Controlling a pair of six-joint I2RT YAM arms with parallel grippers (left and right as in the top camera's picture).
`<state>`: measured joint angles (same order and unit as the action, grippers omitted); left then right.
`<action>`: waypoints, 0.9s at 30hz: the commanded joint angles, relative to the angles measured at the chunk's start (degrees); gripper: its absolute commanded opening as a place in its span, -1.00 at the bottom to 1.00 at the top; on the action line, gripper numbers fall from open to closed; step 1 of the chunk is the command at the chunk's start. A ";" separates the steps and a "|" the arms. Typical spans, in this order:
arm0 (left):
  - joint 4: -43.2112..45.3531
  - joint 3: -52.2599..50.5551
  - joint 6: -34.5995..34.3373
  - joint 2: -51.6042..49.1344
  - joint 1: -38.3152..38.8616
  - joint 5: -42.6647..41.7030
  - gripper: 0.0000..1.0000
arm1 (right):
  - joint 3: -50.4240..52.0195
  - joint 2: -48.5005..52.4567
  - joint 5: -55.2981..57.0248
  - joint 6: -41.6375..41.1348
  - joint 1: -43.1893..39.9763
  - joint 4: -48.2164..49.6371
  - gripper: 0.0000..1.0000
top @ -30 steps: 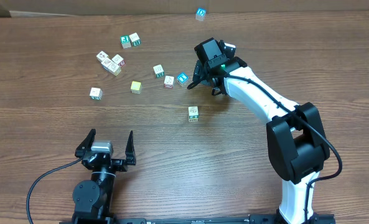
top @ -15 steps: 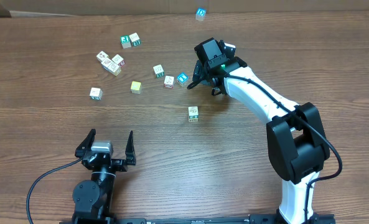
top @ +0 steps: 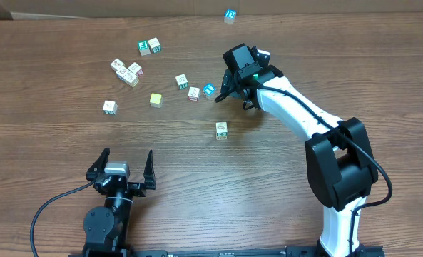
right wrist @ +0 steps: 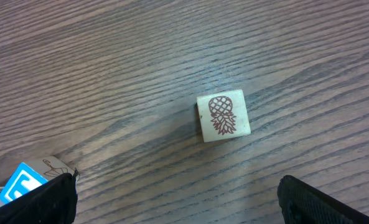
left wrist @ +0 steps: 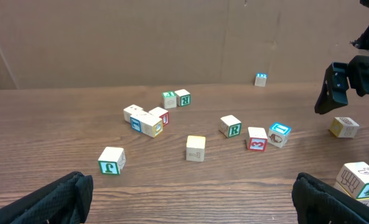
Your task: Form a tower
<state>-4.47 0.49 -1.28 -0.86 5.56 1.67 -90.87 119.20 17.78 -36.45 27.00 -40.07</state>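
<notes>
The tower (top: 221, 130) stands mid-table; in the left wrist view its white dark-marked top cube (left wrist: 360, 178) and part of the cube beneath show at the right edge. My right gripper (top: 232, 98) hangs open just behind it, next to a loose blue cube (top: 209, 89). Its wrist view shows the open fingers (right wrist: 330, 200) over bare wood, the blue cube (right wrist: 22, 180) by the left finger and a pineapple cube (right wrist: 223, 116) ahead, untouched. My left gripper (top: 125, 163) rests open and empty near the front edge, its fingertips (left wrist: 53, 198) wide apart.
Loose cubes lie scattered at the back left: a red-marked one (top: 193, 93), a green-lettered one (top: 182, 81), a yellow one (top: 155, 99), a single one (top: 109, 107), a cluster (top: 128, 71), a pair (top: 149, 47), and a far blue one (top: 230, 15).
</notes>
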 commanded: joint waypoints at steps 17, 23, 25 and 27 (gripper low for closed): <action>0.13 -0.20 0.92 0.61 -0.39 -0.46 0.99 | -1.46 -2.19 0.15 -0.44 -0.13 0.81 1.00; 0.13 -0.20 0.92 0.59 -0.39 -0.44 0.99 | -1.46 -2.19 0.15 -0.46 -0.13 1.07 1.00; 0.13 -0.20 0.92 0.61 -0.39 -0.46 0.99 | -1.46 -2.19 0.15 -0.44 -0.13 1.07 1.00; 0.13 -0.20 0.90 0.61 -0.39 -0.44 0.99 | -1.46 -2.19 0.15 -0.44 -0.13 1.05 1.00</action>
<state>-4.47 0.49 -1.28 -0.86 5.56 1.67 -90.87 119.20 17.80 -36.42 27.00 -39.48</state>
